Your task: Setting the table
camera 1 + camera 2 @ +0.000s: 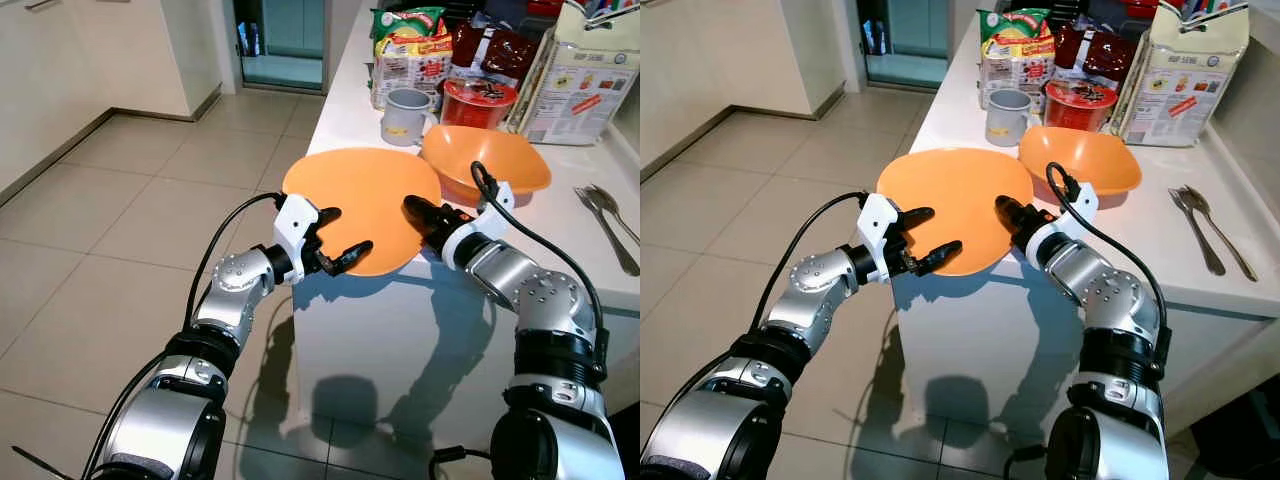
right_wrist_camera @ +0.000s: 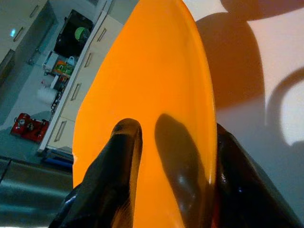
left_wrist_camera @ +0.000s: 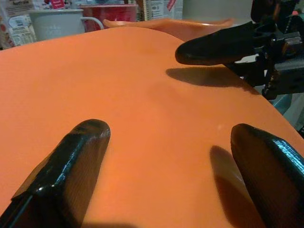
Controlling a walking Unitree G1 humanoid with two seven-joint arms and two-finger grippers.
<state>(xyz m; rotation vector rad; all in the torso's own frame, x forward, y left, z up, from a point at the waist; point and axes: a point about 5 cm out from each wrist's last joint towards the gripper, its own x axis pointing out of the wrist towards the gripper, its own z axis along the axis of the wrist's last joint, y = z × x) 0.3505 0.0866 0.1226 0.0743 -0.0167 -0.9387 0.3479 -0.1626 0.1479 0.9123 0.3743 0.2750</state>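
A flat orange plate (image 1: 365,195) is held up over the near corner of the white counter (image 1: 560,250), its front edge hanging over the side. My right gripper (image 1: 420,215) is shut on the plate's right rim, with one black finger (image 2: 118,166) on top and the other underneath. My left gripper (image 1: 340,235) stands open at the plate's near-left edge, its fingertips (image 3: 71,166) spread above the orange surface without clamping it. An orange bowl (image 1: 490,160) sits just behind the plate.
Behind the plate stand a grey mug (image 1: 405,115), a red-lidded noodle cup (image 1: 478,100), snack packets (image 1: 410,50) and a carton (image 1: 580,80). A spoon and fork (image 1: 605,215) lie at the right. Tiled floor (image 1: 120,230) stretches to the left.
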